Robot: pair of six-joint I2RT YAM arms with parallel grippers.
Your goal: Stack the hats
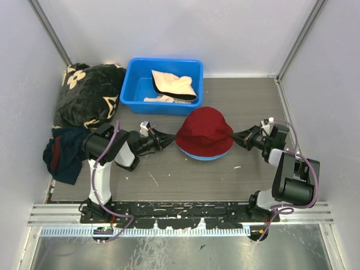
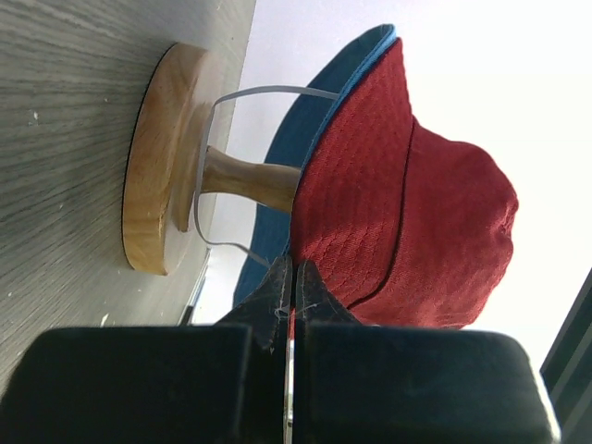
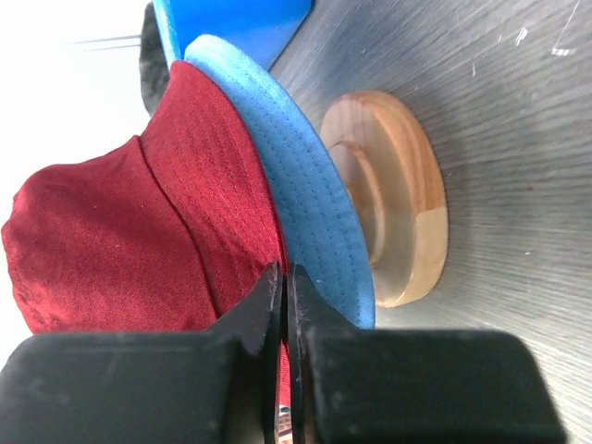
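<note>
Right at my left gripper [image 2: 292,270]: the two black fingers are pressed together, and a sliver of red shows in the seam between them, so I'm pinching the brim of the red hat [image 2: 407,203] on its left side. Over to my right gripper [image 3: 283,276], same story: fingers together, red fabric caught between them, nipped onto the brim on the opposite side. Both arms reach inward, low over the table [image 1: 169,180], tips pointing at each other with the hat between them.

The red hat sits crown up on top of the blue hat [image 3: 310,185], and the blue brim peeks out underneath along the near edge. Just past my fingertips, under both brims, there's a wooden stand [image 3: 398,203]: a round flat base on the table and a short post rising into the blue hat. A thin white cord [image 2: 264,91] loops from beneath the blue brim, past the post, towards the base.

Out to the left, beside my left arm and against the wall, lies the navy cloth [image 1: 64,152] with a bit of red on it. Further back, near the rear wall, stands the blue bin [image 1: 134,84], and in it the cream hats [image 1: 175,84] lie crumpled, well apart from the two on the stand. Left of the bin, in the far corner, the black blanket [image 1: 87,93] with cream flowers is heaped up
</note>
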